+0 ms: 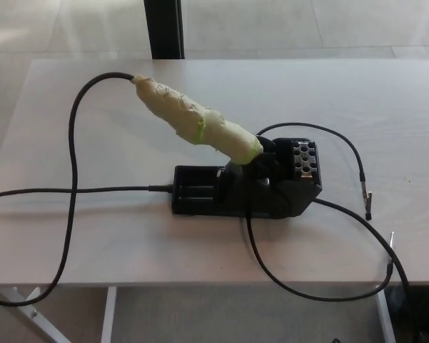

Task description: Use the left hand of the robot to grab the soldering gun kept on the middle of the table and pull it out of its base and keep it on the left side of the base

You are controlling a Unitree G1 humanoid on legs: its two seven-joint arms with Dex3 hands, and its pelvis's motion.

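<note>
Pale table (385, 100), black post (163, 28) behind

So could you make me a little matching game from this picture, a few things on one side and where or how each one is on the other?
Things:
1. soldering gun
2. base
3. table
4. grid of holes

Descriptions:
A. pale, flat, carries everything
B. wrapped in beige tape, tilted, seated in its holder
C. black, sits mid-table
D. on the right end of the black block

Pairs: 1-B, 2-C, 3-A, 4-D. Neither robot hand shows.
</note>
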